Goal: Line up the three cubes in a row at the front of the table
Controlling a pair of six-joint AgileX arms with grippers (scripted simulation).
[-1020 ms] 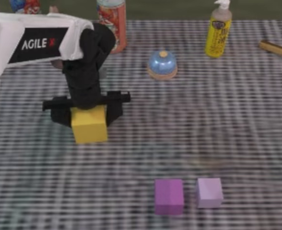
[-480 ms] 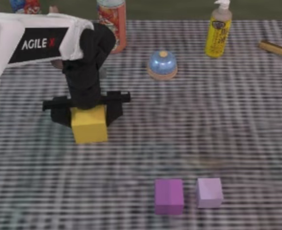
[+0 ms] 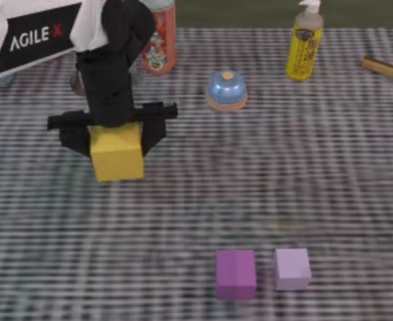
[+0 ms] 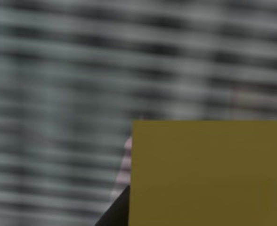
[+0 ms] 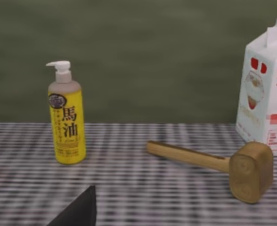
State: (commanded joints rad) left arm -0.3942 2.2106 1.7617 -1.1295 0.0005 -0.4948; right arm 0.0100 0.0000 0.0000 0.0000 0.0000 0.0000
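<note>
Carrying the yellow cube is the step we judge to be in hand: our left gripper is clamped on it, one black finger on each flank, over the left half of the table. In the left wrist view the yellow cube fills the space right under the camera with the checked cloth blurred behind it, and we read this as the block being clear of the surface, though we cannot be sure.

The other two cubes already sit at the front edge, well away from the gripper, toward the front and to its right. The magenta cube and the lilac cube stand side by side with a narrow gap between them, roughly aligned. By our reckoning two of the three places are filled and the yellow block is the last to go.

The next move calls for bringing the gripper forward and rightward to the bare cloth just left of the magenta cube, then lowering and letting go square to the row without nudging it. The blue bell stands off to the gripper's right, farther back, out of that path.

Our right arm is parked out of the top view; its wrist camera shows a yellow pump bottle, a wooden mallet and a carton, and we cannot tell how its fingers stand.
</note>
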